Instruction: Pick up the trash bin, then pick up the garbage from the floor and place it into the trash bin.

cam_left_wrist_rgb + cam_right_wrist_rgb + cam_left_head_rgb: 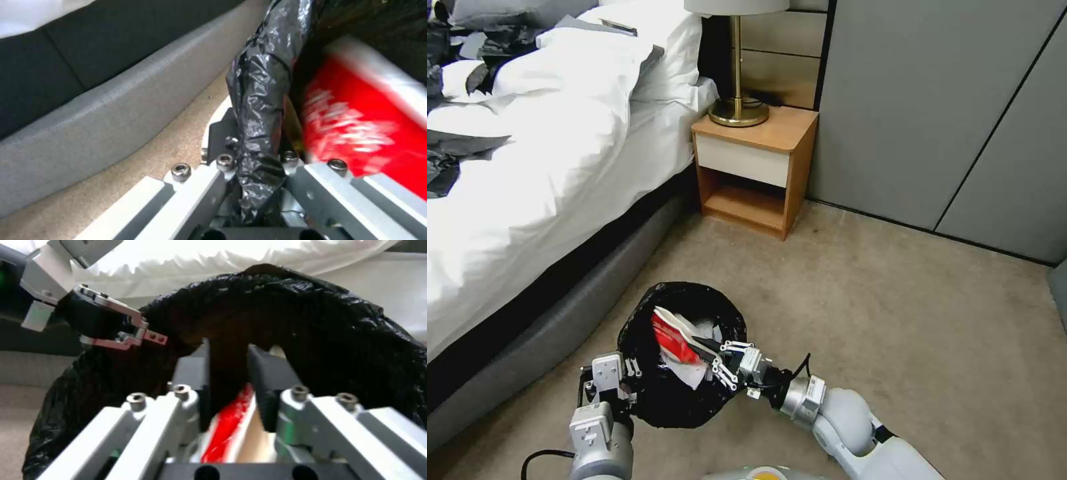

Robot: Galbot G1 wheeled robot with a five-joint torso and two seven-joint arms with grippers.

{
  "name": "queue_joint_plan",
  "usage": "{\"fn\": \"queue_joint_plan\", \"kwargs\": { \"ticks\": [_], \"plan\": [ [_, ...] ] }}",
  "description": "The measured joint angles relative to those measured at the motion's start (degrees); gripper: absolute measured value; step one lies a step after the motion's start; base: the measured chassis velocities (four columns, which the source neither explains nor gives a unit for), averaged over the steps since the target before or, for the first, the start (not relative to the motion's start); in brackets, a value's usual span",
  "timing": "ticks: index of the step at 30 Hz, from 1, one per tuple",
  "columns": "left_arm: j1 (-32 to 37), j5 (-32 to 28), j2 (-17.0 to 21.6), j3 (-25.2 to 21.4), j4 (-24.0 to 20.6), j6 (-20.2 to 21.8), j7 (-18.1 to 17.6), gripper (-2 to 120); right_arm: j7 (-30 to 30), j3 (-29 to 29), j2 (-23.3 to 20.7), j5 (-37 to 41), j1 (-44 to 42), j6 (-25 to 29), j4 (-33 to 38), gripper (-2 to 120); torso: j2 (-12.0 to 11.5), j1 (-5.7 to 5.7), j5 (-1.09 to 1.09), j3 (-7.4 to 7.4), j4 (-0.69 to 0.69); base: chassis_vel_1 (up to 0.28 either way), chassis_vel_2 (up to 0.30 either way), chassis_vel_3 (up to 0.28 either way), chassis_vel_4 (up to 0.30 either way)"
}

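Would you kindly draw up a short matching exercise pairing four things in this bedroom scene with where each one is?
Things:
1. left gripper
2. red-and-white cup
3. lamp
4. right gripper

Places:
A. on the wooden nightstand
B. clamped on the trash bin rim
C. on its way into the bin, above white tissue
D. over the bin's mouth, fingers parted

Pairs: 1-B, 2-C, 3-A, 4-D
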Motion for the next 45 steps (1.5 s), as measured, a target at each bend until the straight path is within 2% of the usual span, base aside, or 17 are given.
{"fn": "queue_joint_plan", "kwargs": {
  "ticks": [1,5,7,9,10,13,14,17,20,22,23,25,29,30,33,39,45],
  "plan": [
    [0.00,0.00,0.00,0.00,0.00,0.00,0.00,0,0.00,0.00,0.00,0.00,0.00,0.00,0.00,27,0.00,0.00,0.00,0.00,0.00,0.000,0.000,0.000,0.000],
    [-0.01,-0.12,0.22,-0.12,-0.01,0.05,0.00,0,-0.06,1.06,-1.42,-0.01,-1.12,-0.40,2.26,46,0.00,0.00,0.00,0.00,0.00,0.000,0.000,0.000,0.000],
    [-0.01,-0.13,0.26,-0.16,-0.01,0.05,0.00,0,-0.08,1.20,-1.68,-0.01,-1.30,-0.44,2.59,48,0.00,0.00,0.00,0.00,0.00,0.000,0.000,0.000,0.000],
    [0.02,-0.16,0.41,-0.25,-0.02,0.06,0.00,0,-0.28,1.95,-3.25,-0.01,-2.34,-0.59,4.55,60,0.00,0.00,0.00,0.00,0.00,0.000,0.000,0.000,0.000],
    [0.02,-0.16,0.41,-0.25,-0.02,0.06,0.00,0,-0.28,1.95,-3.25,-0.01,-2.34,-0.59,4.55,60,0.00,0.00,0.00,0.00,0.00,0.000,0.000,0.000,0.000],
    [0.05,-0.15,0.46,-0.19,-0.05,0.09,0.00,0,0.08,3.00,-5.50,0.00,-3.38,-0.44,7.48,75,-0.01,0.00,0.01,0.00,0.00,0.000,0.000,0.000,0.000],
    [0.05,-0.15,0.46,-0.19,-0.05,0.09,0.00,0,0.08,3.00,-5.50,0.00,-3.38,-0.44,7.48,75,-0.01,0.00,0.01,0.00,0.00,0.000,0.000,0.000,0.000],
    [0.12,-0.09,0.49,-0.10,-0.28,0.15,0.00,0,1.45,4.43,-7.29,0.89,-4.01,-0.39,12.08,89,-0.01,0.00,0.01,0.00,0.00,0.000,0.000,0.000,0.000],
    [0.24,-0.08,0.52,-0.09,-0.43,0.16,0.00,0,2.40,5.89,-7.55,2.13,-4.21,-0.40,15.32,96,-0.01,0.00,0.00,0.00,0.00,0.000,0.000,0.000,0.000],
    [0.24,-0.08,0.52,-0.09,-0.43,0.16,0.00,0,2.40,5.89,-7.55,2.13,-4.21,-0.40,15.32,97,-0.01,0.00,0.00,0.00,0.00,0.000,0.000,0.000,0.000],
    [0.36,-0.09,0.53,-0.15,-0.48,0.16,0.00,0,3.69,7.60,-7.36,3.58,-4.71,-0.42,18.70,100,-0.01,0.00,0.00,0.00,0.00,0.000,0.000,0.000,0.000],
    [0.57,-0.24,0.52,-0.34,-0.58,0.16,0.01,0,8.80,11.42,-4.64,4.53,-7.37,-0.43,23.64,100,-0.01,0.00,-0.01,0.00,0.01,0.000,0.000,0.000,0.000],
    [0.74,-0.30,0.49,-0.40,-0.73,0.17,-0.02,0,14.18,14.58,-1.51,2.18,-10.64,-0.52,25.70,100,0.00,0.00,0.00,0.00,-0.01,0.000,0.000,0.000,0.000],
    [0.79,-0.30,0.43,-0.39,-0.88,0.17,-0.02,0,18.23,16.25,0.84,-0.40,-12.84,0.12,25.79,100,0.00,0.00,-0.01,0.00,-0.02,0.000,0.000,0.000,0.000],
    [0.71,-0.30,0.38,-0.34,-0.92,0.17,-0.02,0,27.00,16.93,3.68,-2.98,-16.51,1.06,23.84,100,-0.01,0.00,-0.01,0.00,-0.01,0.000,0.000,0.000,0.000],
    [0.71,-0.33,0.57,-0.36,-0.87,0.17,-0.02,0,32.66,16.90,5.14,-4.25,-19.25,1.16,20.95,100,0.00,0.00,0.00,0.00,-0.01,0.000,0.000,0.000,0.000],
    [1.09,-0.39,0.52,-0.38,-1.54,0.21,-0.02,0,33.13,16.64,5.71,-5.69,-18.88,1.49,18.92,100,-0.01,0.00,0.00,0.00,0.01,0.037,0.040,0.032,0.028]
  ]
}}
